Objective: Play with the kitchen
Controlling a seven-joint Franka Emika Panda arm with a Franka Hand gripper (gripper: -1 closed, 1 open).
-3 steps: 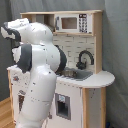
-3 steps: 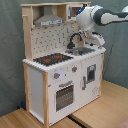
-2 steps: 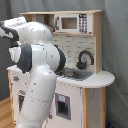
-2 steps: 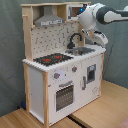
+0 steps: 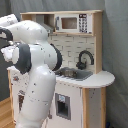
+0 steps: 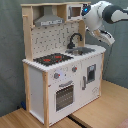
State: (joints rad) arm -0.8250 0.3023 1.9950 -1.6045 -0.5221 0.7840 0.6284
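The kitchen is a tall white and light-wood toy. In the second exterior view it shows a black-red stovetop, a black faucet over the sink, a windowed oven door, a grey hood and a small microwave. The first exterior view shows the microwave, faucet and sink. My white arm reaches in at the second exterior view's upper right. Its end, with the gripper, hangs beside and above the sink end of the counter. In the first exterior view the arm's body hides the gripper.
The kitchen stands on a wooden tabletop with a seam running across it. A grey curtain hangs behind. In the first exterior view the arm covers the kitchen's left half; the rounded counter end juts out on the right.
The arm's upper links have shifted slightly in the first exterior view. The kitchen's doors and parts look the same.
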